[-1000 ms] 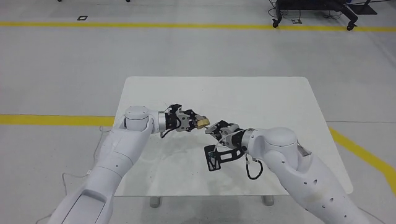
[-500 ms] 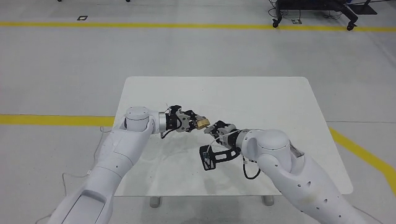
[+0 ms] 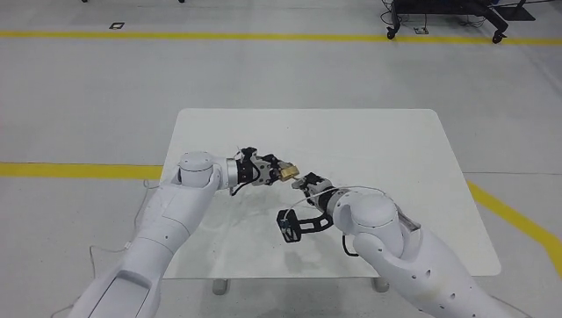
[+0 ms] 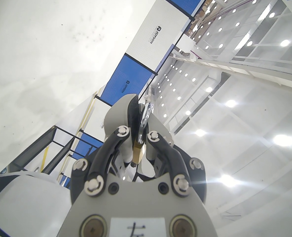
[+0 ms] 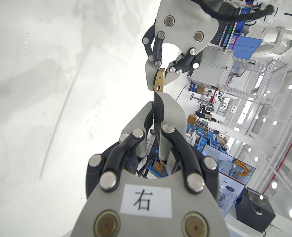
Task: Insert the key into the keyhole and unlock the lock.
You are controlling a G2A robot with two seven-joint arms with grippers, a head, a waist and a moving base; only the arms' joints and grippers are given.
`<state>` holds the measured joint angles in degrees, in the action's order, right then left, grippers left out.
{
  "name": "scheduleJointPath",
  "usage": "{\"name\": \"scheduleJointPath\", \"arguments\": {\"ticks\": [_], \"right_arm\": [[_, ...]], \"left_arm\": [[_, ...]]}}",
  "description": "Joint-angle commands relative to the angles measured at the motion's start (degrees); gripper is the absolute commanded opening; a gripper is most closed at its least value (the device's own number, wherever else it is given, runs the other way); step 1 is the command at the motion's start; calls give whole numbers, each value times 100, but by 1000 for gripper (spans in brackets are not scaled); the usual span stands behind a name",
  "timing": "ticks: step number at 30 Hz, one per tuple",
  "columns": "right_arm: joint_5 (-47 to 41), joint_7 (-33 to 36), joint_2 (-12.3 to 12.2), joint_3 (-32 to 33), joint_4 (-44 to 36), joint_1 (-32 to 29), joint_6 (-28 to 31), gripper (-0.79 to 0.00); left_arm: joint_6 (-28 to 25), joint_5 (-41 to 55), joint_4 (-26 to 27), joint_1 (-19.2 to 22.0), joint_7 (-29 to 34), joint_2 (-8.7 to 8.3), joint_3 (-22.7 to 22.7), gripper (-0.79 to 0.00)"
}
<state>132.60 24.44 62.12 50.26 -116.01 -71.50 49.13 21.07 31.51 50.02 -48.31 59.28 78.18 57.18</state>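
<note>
Arms [image 3: 162,226]: glossy white shells.
Left gripper [image 4: 141,115]: grey plate [image 4: 136,210], black links [image 4: 106,146], silver screws [image 4: 93,185].
Right gripper [image 5: 157,106]: same, white tag [image 5: 146,201].
Cable [image 5: 237,16]: black.

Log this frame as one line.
step: key insertion | left gripper: shut on lock | right gripper: shut on key | key tip at lock's base, depth unclear

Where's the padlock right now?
The padlock is held in the left gripper above the middle of the table. In the right wrist view, its body end sits right at the tip of the right gripper.
</note>
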Motion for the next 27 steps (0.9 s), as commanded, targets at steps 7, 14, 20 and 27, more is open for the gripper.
{"name": "scheduleJointPath", "arguments": {"ticks": [7, 14, 20, 27], "right_arm": [[-127, 421, 116, -111, 14, 30, -95, -785], [-126, 748, 205, -227, 48, 78, -51, -785], [-90, 893, 277, -338, 88, 139, -16, -785], [-134, 990, 361, -426, 230, 230, 98, -785]], "left_arm": [[-222, -138, 199, -127, -309, -20, -14, -785], [-148, -104, 268, -168, -424, -33, 6, -785], [-162, -130, 299, -184, -519, -42, 5, -785], [-96, -98, 294, -170, -529, -45, -4, -785]]}}
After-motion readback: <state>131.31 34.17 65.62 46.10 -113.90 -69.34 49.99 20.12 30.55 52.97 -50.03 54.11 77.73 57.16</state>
